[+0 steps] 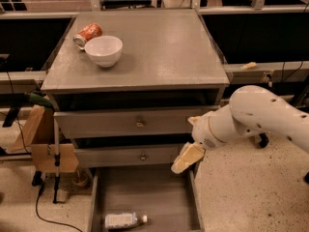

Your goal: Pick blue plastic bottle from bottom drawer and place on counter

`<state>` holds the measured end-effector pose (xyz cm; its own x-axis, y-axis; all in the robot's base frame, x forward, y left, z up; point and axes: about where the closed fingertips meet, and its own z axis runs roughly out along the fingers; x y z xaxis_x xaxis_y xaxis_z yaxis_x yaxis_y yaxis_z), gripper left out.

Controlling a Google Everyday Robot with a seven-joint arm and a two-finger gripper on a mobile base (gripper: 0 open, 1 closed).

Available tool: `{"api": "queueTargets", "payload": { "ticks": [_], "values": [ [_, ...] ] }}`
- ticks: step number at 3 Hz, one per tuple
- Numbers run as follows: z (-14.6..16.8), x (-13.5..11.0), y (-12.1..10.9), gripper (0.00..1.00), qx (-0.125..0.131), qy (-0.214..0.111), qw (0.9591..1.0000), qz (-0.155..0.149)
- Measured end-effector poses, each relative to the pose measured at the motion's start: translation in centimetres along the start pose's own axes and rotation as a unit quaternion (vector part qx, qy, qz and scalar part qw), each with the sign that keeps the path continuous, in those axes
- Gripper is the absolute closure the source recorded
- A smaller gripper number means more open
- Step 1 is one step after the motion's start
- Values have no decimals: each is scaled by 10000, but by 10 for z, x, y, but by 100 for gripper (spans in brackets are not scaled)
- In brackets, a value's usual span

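The blue plastic bottle (pixel 124 220) lies on its side at the front left of the open bottom drawer (pixel 164 197), cap pointing right. My gripper (pixel 186 159) hangs from the white arm at the right, above the drawer's right rear corner and in front of the middle drawer's right end. It is well up and to the right of the bottle and holds nothing that I can see. The counter (pixel 164 47) is the grey cabinet top above.
A white bowl (pixel 103 50) and an orange-red soda can (pixel 87 34) lying on its side sit at the counter's back left. Two upper drawers with brass knobs (pixel 140 123) are shut. A cardboard holder and pole (pixel 52 151) stand left of the cabinet, with cables on the floor.
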<state>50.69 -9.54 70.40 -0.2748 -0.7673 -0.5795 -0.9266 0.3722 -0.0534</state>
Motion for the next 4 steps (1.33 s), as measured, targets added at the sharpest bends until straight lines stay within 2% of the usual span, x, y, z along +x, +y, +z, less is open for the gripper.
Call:
{"api": "queueTargets", "payload": {
  "ticks": [1, 2, 3, 4],
  "values": [
    [60, 14, 24, 0, -358, -583, 9976, -92],
    [120, 14, 46, 0, -379, -1492, 9880, -138],
    [155, -11, 54, 0, -6, -2465, 9689, -195],
    [177, -22, 53, 0, 177, -2765, 9605, -238]
  ]
}}
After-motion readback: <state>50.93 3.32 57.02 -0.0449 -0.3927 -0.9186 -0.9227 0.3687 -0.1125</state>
